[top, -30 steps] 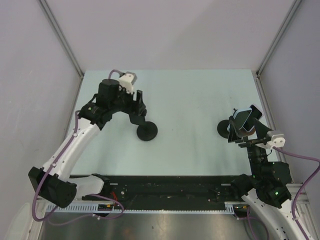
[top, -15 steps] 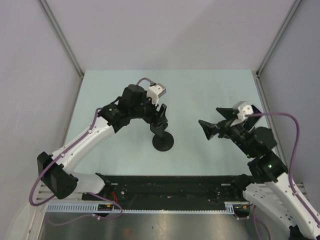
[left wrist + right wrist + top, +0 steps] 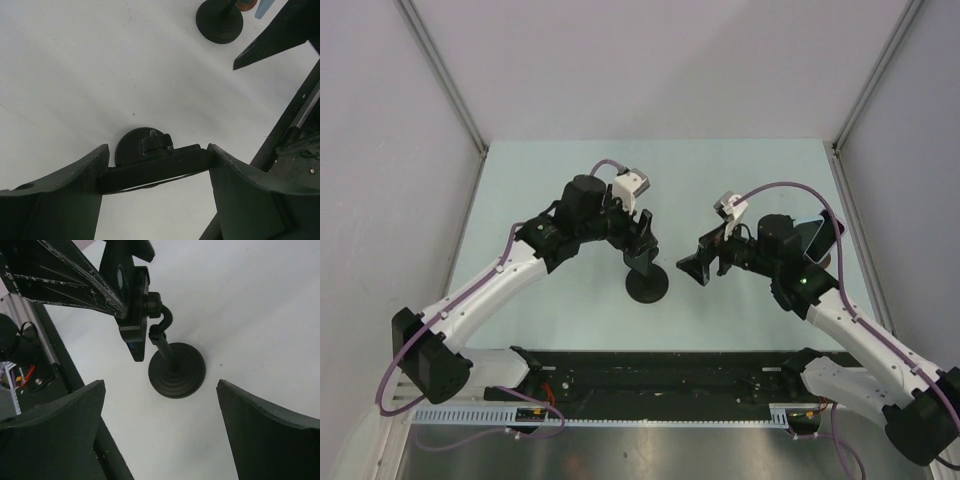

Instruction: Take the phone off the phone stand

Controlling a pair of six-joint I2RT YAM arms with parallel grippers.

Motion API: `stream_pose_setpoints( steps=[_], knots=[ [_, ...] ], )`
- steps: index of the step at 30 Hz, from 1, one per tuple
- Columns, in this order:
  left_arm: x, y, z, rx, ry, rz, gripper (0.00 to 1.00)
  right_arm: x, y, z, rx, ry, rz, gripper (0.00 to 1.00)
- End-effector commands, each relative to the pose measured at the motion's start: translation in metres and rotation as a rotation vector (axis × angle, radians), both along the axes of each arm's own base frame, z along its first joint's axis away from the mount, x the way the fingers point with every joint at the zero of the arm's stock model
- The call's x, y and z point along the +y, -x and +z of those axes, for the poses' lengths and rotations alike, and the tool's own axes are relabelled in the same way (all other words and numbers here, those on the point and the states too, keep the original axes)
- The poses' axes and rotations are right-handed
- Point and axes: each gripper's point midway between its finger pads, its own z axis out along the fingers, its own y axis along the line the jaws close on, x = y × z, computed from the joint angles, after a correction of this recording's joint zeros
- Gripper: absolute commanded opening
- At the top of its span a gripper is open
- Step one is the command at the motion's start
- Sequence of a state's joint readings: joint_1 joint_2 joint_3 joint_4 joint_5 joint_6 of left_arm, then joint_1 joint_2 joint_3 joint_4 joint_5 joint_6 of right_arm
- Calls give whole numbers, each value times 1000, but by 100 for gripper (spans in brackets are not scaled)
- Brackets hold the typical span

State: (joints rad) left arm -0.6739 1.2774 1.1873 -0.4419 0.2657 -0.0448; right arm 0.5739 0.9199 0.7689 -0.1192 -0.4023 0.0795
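Pale table (image 3: 740, 170), two arms over it: left one clamps a stand, right pincer is wide.
Left gripper (image 3: 642, 240) closed on the flat black head of the phone stand (image 3: 176, 371) at mid-table; can't tell if a phone is clipped in that head. Right gripper (image 3: 703, 262) spread wide, holding nothing, near that stand on its right, not touching. Second stand (image 3: 219, 21) at the table's right side behind the right arm. Blue-edged phone (image 3: 815, 238) sits tilted on it.
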Motion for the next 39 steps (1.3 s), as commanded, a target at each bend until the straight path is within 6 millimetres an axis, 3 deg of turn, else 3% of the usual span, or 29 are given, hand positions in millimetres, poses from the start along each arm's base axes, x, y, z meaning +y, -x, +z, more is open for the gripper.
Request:
stream_pose_setpoints(
  steps=[1, 2, 10, 15, 23, 39],
  knots=[
    [-12, 5, 31, -48, 116, -28, 10, 26, 6, 19, -22, -78, 143, 100],
    [-12, 4, 29, -47, 113, -25, 10, 29, 5, 11, 7, -69, 159, 100],
    [-13, 6, 26, -30, 118, -24, 10, 52, 7, 19, -143, -88, 208, 100],
    [-15, 6, 22, -16, 115, -25, 10, 59, -2, 21, -197, -98, 188, 91],
    [-17, 6, 19, -8, 110, -22, 10, 68, -13, 7, -198, -77, 160, 84],
    [-20, 7, 14, 3, 101, -27, 10, 78, -18, -15, -182, -64, 166, 67]
  ],
)
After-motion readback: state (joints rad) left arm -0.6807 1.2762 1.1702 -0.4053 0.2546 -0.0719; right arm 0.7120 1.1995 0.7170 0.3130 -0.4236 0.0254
